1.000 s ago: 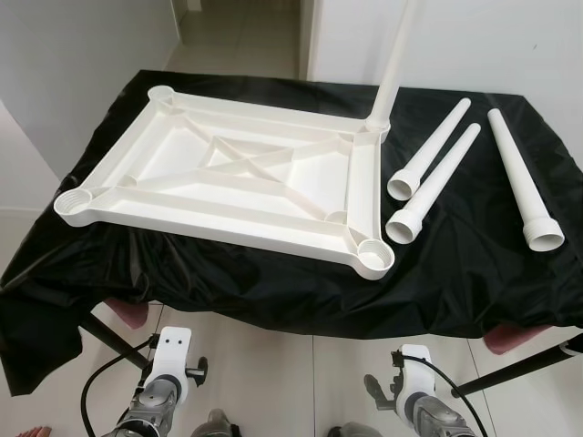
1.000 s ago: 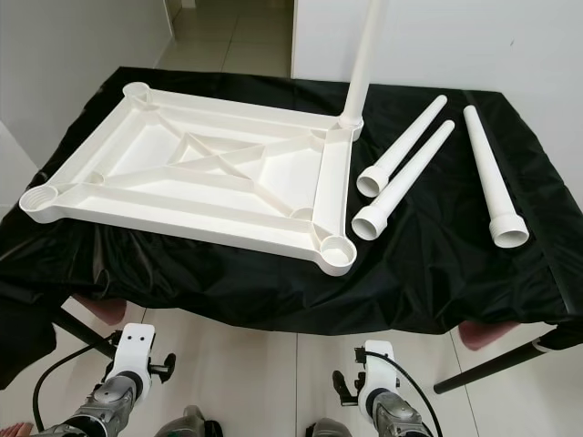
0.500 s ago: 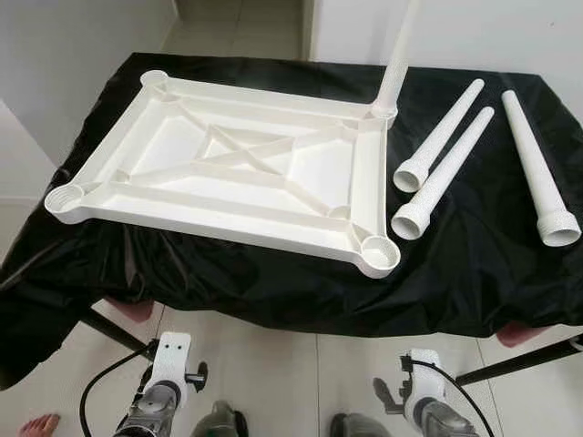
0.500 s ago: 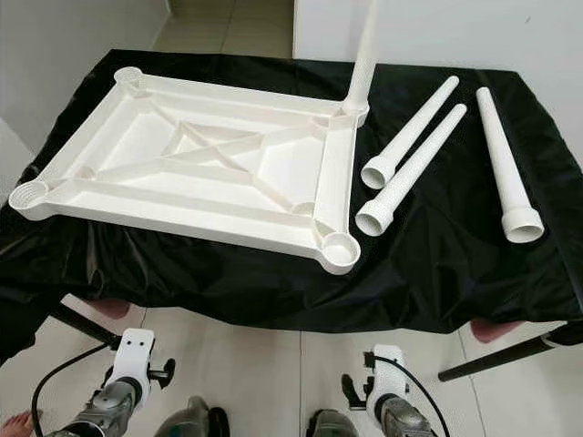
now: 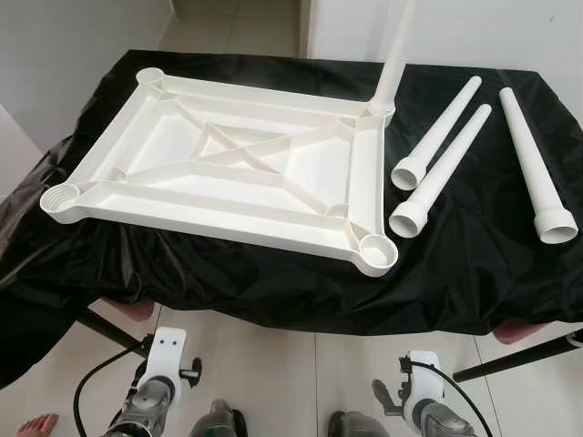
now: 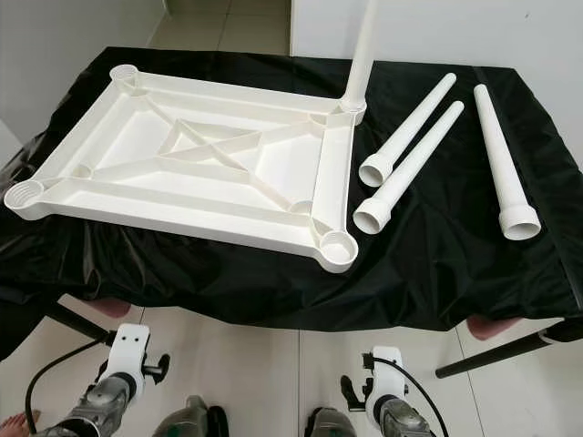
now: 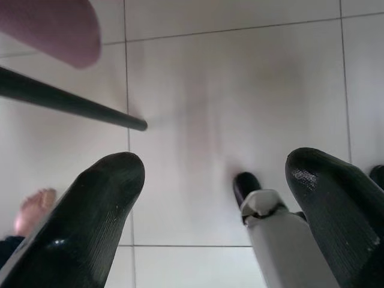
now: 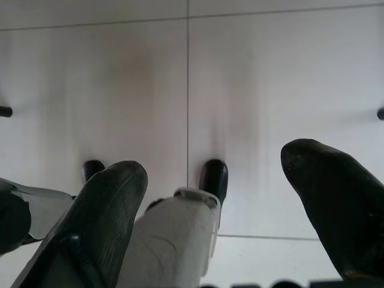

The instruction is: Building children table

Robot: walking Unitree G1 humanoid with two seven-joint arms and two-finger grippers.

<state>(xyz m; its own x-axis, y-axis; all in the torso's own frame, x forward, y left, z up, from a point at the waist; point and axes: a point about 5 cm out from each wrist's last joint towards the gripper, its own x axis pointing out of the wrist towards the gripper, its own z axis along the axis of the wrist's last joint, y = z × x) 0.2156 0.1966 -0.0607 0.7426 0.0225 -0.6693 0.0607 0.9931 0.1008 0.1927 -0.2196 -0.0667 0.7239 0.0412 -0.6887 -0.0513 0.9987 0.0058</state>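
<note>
underneath, left pincer [image 7: 216, 210] gapes above tile near a bare foot [image 7: 33, 210].

Silver arms with white wrist housings [image 5: 167, 350], black cables, and apparently textured black fingers [image 7: 90, 216].

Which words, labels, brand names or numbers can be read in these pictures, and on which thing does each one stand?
None: no readable text appears in any view.
Upturned white tabletop: plain moulded plastic, no lettering.
Fitted leg and three loose legs: no marks.
Black cloth: plain.
Left tool and right tool: open, no labels on the black fingers.
</note>
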